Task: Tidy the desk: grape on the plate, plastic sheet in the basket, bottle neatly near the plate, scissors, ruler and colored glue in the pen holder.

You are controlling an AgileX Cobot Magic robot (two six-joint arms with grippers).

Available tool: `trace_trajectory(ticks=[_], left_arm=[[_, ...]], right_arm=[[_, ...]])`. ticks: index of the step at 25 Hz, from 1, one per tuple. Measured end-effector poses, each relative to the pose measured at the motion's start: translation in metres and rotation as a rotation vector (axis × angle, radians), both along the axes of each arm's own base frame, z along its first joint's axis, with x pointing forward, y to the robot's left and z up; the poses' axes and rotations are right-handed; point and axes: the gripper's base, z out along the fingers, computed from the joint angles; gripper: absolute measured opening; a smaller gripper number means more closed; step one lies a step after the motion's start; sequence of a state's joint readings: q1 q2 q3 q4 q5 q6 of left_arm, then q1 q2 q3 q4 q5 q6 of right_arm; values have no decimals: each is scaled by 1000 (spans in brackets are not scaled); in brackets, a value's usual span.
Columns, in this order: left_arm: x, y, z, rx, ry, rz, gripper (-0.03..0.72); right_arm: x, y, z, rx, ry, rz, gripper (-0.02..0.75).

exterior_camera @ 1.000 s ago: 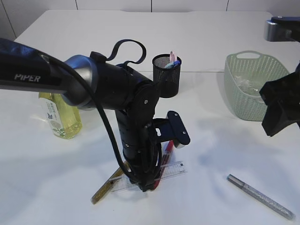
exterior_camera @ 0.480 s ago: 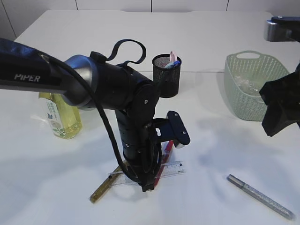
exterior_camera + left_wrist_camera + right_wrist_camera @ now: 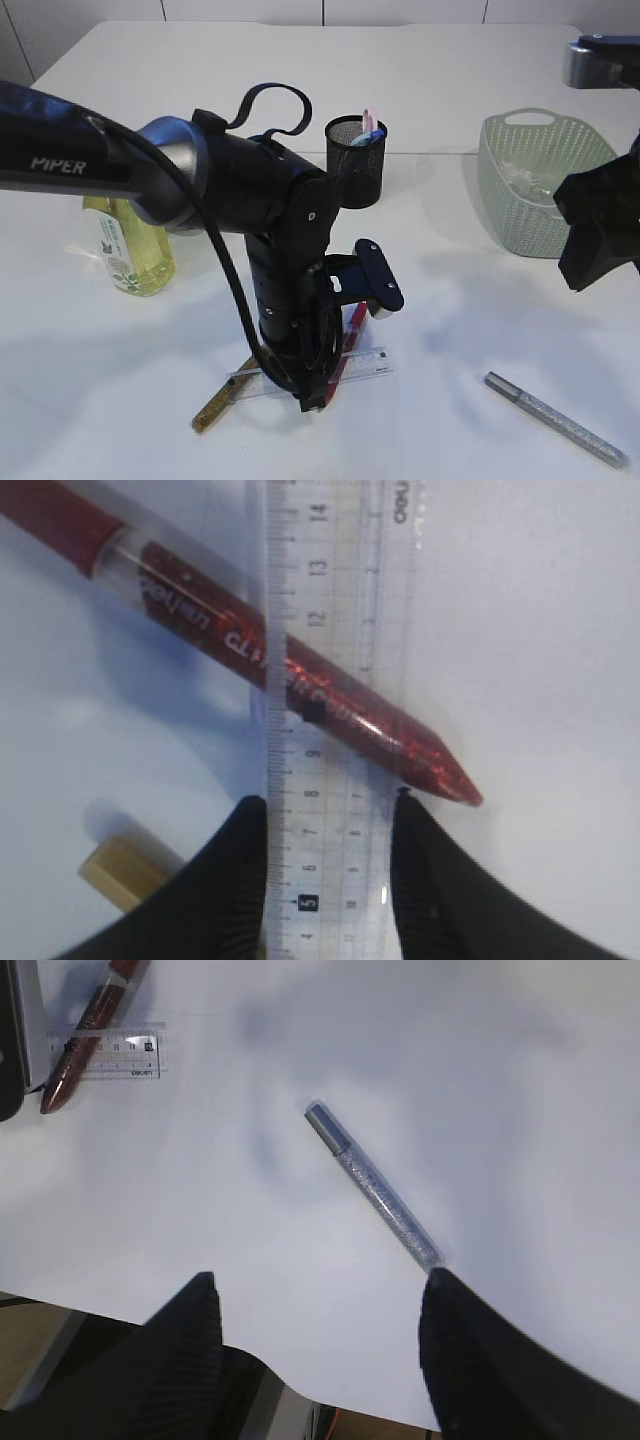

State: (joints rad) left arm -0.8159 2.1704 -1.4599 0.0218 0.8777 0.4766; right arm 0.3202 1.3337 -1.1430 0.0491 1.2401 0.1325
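Left gripper (image 3: 328,815) is down at the tabletop with its two black fingers (image 3: 245,865) closed against the long edges of the clear ruler (image 3: 330,670), pinching it across its width. The ruler's long axis runs straight ahead of the fingertips, away from the wrist; a red glitter glue pen (image 3: 290,670) lies slantwise under it just beyond the tips, and a gold one (image 3: 120,870) sits beside the left finger. The pen holder (image 3: 357,160) stands farther off, behind the arm. Right gripper (image 3: 315,1310) hangs spread and empty above the silver glue pen (image 3: 375,1185), well apart from the ruler.
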Motion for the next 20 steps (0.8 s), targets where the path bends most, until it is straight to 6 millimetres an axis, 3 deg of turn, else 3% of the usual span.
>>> trace_trajectory(ticks=[20], left_arm=[[-5,3,5,19,43,37,274]], right_arm=[[0,0,0,0,0,0,490]])
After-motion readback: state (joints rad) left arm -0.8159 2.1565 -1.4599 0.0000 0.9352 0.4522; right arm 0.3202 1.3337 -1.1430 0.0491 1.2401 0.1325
